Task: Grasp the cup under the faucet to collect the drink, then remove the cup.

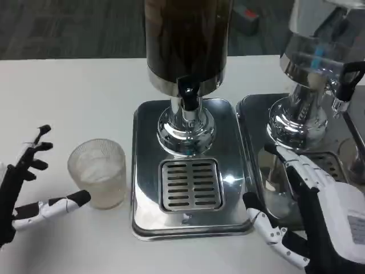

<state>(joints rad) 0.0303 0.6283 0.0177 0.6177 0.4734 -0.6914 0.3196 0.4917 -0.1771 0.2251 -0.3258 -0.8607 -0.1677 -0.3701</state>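
A clear ribbed cup point(98, 172) stands upright on the white table, left of the steel drip tray point(146, 128). The dark drink dispenser point(187, 40) rises over the tray, with its black faucet point(187, 92) above the grate point(191, 184). Nothing stands on the grate. My left hand point(25, 188) is open at the left edge, fingers spread; the thumb tip lies close to the cup's lower left side and I cannot tell if it touches. My right hand point(319, 217) is open at the lower right, over the front of the second tray.
A second dispenser point(319, 51) with a clear tank stands at the right on its own steel tray point(254, 111), its tap point(341, 91) at the far right. Bare white table point(68, 97) spreads left of and behind the cup.
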